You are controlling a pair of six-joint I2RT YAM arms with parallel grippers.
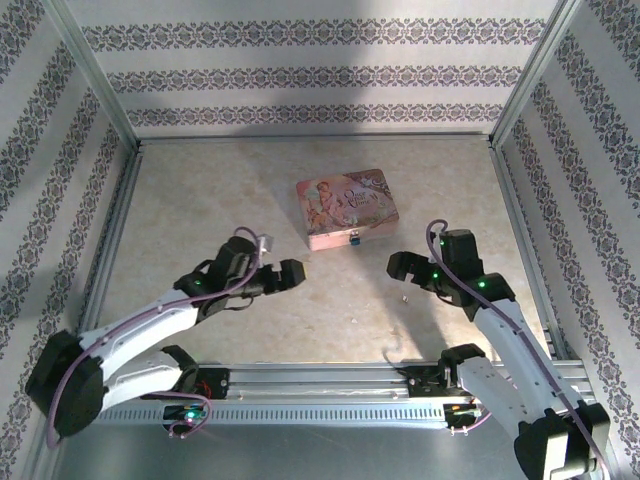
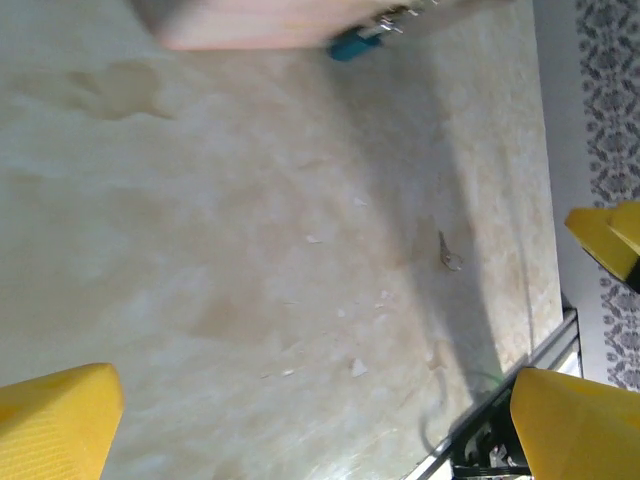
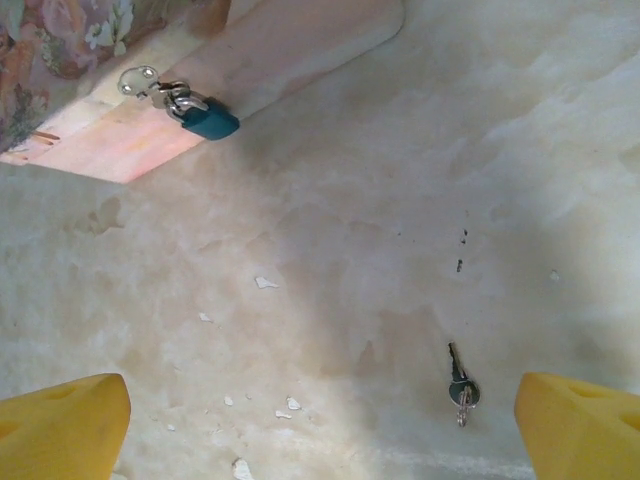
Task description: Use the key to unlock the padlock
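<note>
Padlock (image 3: 205,118), blue body, hangs at front edge of pink tin (image 3: 120,150), mid-table, ahead of both arms. Key (image 3: 462,385) lies flat on table (image 1: 200,200) under right gripper (image 3: 320,428), long axis approx fwd, blade twd tin; right arm nearer than left gripper (image 1: 292,275). Both grippers spread wide, nothing held. Bare surface round key; tin well apart.
</note>
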